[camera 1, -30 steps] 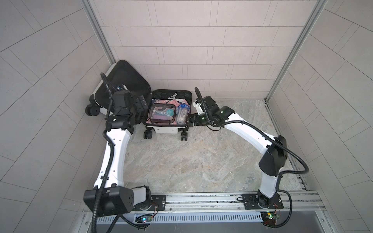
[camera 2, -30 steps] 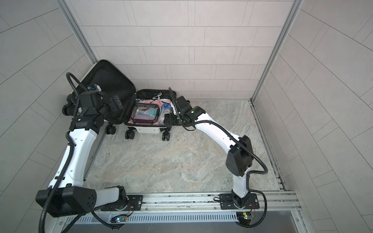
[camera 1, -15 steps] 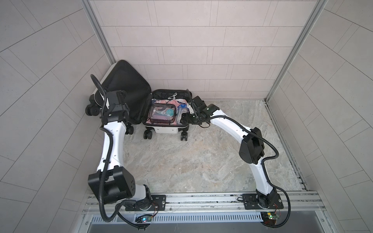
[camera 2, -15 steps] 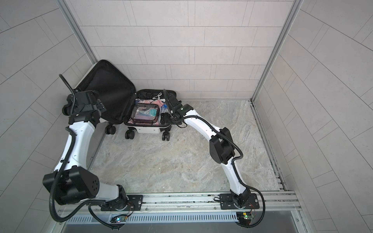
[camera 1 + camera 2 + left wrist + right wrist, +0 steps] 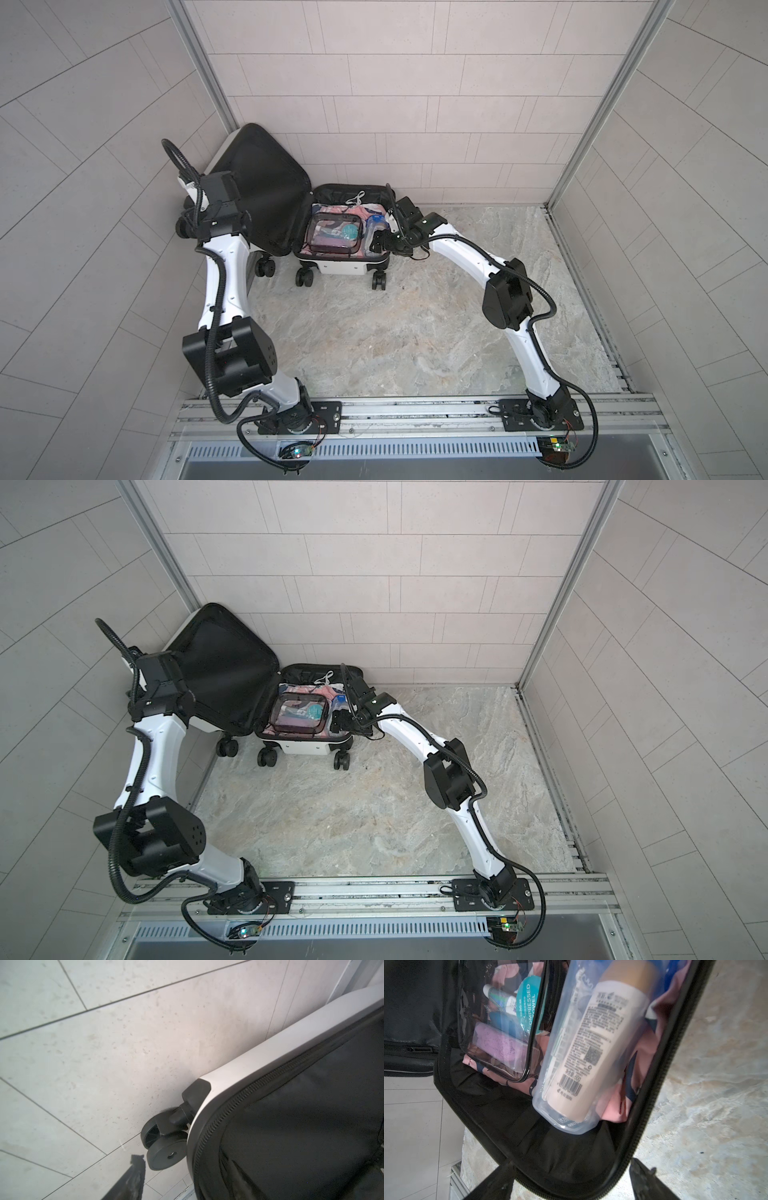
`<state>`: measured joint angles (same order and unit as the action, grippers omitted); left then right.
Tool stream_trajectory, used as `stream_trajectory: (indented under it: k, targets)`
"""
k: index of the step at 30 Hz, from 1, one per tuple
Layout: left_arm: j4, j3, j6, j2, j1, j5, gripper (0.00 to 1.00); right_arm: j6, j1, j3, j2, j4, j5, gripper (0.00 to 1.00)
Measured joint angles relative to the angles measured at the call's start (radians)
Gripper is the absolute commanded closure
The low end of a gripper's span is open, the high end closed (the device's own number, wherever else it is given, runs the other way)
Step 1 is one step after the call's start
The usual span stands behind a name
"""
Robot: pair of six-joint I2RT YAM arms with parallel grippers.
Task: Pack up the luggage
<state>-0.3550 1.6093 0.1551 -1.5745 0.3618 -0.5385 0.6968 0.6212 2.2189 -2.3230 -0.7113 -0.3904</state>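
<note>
Since a second ago the left pincer (image 5: 194,222), then held before the lid (image 5: 266,195), has been carried round to the lid's outer edge by the left wall. The right pincer (image 5: 571,1179) has been brought onto the right rim of the luggage (image 5: 345,268). The right pincer is released, with its fingers (image 5: 646,1181) spread to either side of the zip rim and nothing grasped. Both fingers of the left pincer are shown, one near a wheel (image 5: 166,1155) and the other against the black lid; it is released, with its fingers spread.

The luggage is laid open at the back of the worktop (image 5: 395,332), by the rear wall, with the lid propped towards the left corner. Packing is judged nearly done: a pouch (image 5: 334,232), a tumbler holding a bottle (image 5: 583,1053) and pink cloth (image 5: 614,1109) are already lodged in the base, and nothing loose is seen on the worktop. Closing and zipping are judged to remain. The wall stands close behind the lid, so little room is left for the left pincer. The right pincer would have to be cleared from the rim before the lid could be dropped.
</note>
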Motion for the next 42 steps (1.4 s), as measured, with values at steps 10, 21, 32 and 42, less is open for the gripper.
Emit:
stream_trajectory:
  k: [10,21,32,42]
  targets:
    - [0.007,0.086,-0.005,-0.105,0.018,0.039,0.53,0.021,-0.003,0.04,-0.049,-0.004,-0.008,0.23]
    - [-0.023,0.145,-0.032,-0.14,0.028,0.068,0.92,0.014,-0.016,0.022,-0.041,-0.001,-0.021,0.22]
    - [-0.025,0.153,-0.03,-0.132,0.029,0.105,1.0,0.035,-0.166,-0.277,0.167,0.097,-0.024,0.44]
    - [-0.029,0.089,0.005,-0.068,0.016,0.107,1.0,0.075,-0.145,-0.052,-0.034,0.089,-0.043,0.56]
